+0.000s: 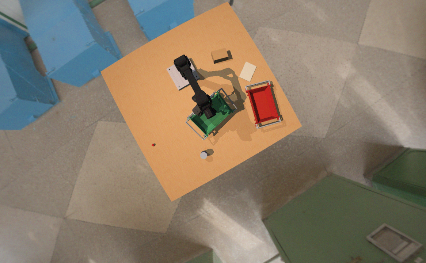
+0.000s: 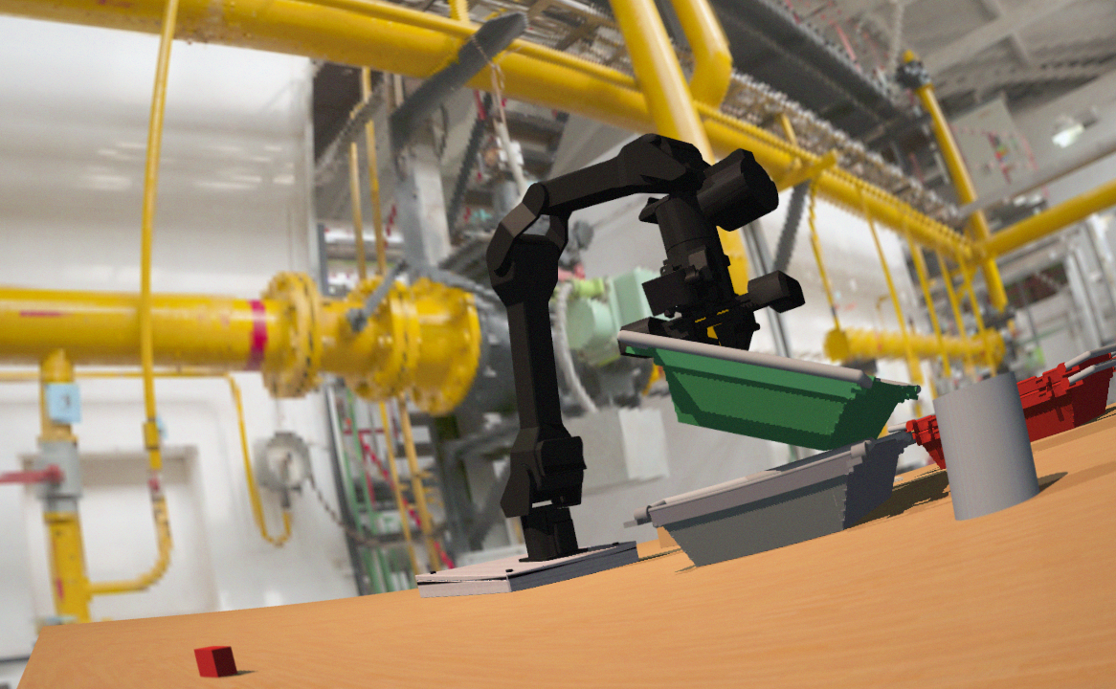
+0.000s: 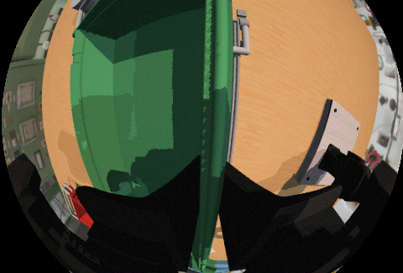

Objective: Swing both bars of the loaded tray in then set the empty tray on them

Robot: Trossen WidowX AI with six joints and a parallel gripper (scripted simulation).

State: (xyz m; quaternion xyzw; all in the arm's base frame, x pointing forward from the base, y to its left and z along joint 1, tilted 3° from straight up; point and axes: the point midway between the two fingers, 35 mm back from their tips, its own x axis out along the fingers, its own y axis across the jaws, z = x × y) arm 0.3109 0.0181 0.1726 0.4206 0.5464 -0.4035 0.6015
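My gripper (image 1: 204, 110) (image 2: 721, 339) (image 3: 208, 161) is shut on one long rim of the empty green tray (image 1: 205, 126) (image 2: 768, 401) (image 3: 98, 73). The green tray hangs above the grey tray (image 2: 754, 524) (image 3: 236, 105), tilted relative to it, its lower side close over one side of the grey rim; I cannot tell if they touch. The green tray's wire bars (image 1: 195, 129) (image 1: 229, 99) stand out over its ends. The grey tray stands on the table and is mostly hidden from above. Its load is hidden, and I cannot tell how both its bars lie.
A red tray (image 1: 264, 103) (image 2: 1067, 402) stands at the right with its bars out. A grey cylinder (image 1: 203, 155) (image 2: 986, 450), a small red cube (image 1: 153, 144) (image 2: 214, 661), a tan block (image 1: 219, 53) and a cream flat piece (image 1: 248, 71) are on the table (image 1: 175, 176).
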